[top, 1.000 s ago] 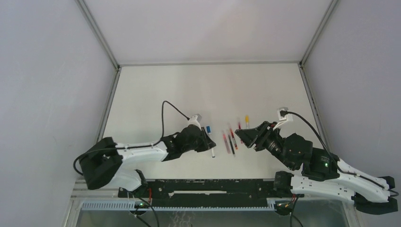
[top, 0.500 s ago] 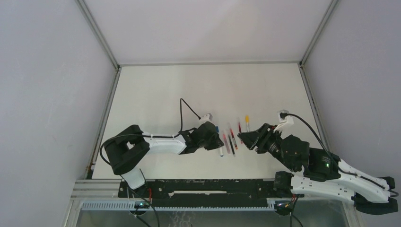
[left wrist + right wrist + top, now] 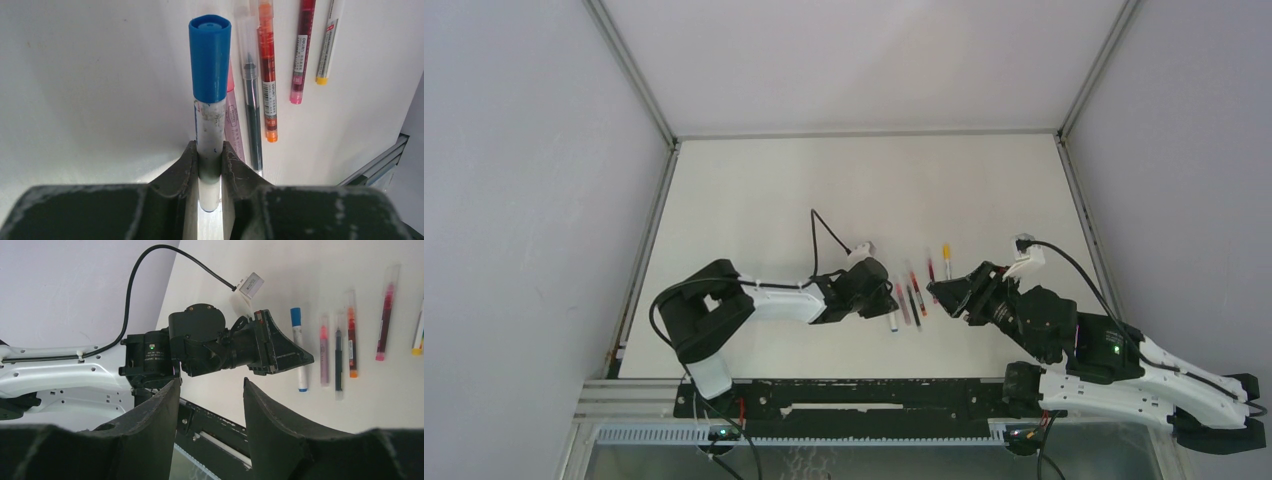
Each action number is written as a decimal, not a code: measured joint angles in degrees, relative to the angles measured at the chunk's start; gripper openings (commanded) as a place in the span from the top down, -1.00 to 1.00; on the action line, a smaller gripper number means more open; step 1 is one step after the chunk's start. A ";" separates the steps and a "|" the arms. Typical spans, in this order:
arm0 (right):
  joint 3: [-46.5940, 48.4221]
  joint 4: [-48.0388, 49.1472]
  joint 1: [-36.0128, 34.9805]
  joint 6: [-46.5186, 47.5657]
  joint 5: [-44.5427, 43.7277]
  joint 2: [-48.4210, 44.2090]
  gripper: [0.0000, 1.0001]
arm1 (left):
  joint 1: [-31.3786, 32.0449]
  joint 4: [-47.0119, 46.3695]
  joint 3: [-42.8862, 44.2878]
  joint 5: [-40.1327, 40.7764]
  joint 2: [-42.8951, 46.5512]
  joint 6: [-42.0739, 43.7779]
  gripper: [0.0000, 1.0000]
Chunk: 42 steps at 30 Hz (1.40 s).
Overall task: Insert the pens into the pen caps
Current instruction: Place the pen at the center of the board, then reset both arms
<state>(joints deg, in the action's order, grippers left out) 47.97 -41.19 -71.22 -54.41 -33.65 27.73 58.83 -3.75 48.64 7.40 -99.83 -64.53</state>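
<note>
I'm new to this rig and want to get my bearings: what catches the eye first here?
The left gripper clamps a blue-capped pen by its whitish barrel. Beside it a row of pens lies on the white table; the right gripper hangs open opposite, empty.

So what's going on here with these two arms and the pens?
The left gripper is shut on a pen with its blue cap on, holding it low beside a row of five other pens lying on the table. The right gripper is open and empty, hovering on the row's other side.
</note>
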 measured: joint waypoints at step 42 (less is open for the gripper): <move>-0.02 -0.61 0.00 10.27 -3.69 -1.77 -0.36 | 0.04 7.50 -3.72 15.58 44.98 25.44 -0.64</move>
<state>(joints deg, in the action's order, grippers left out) 47.94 -41.80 -71.22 -44.14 -37.34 25.96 58.87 3.75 44.93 22.98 -54.85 -39.09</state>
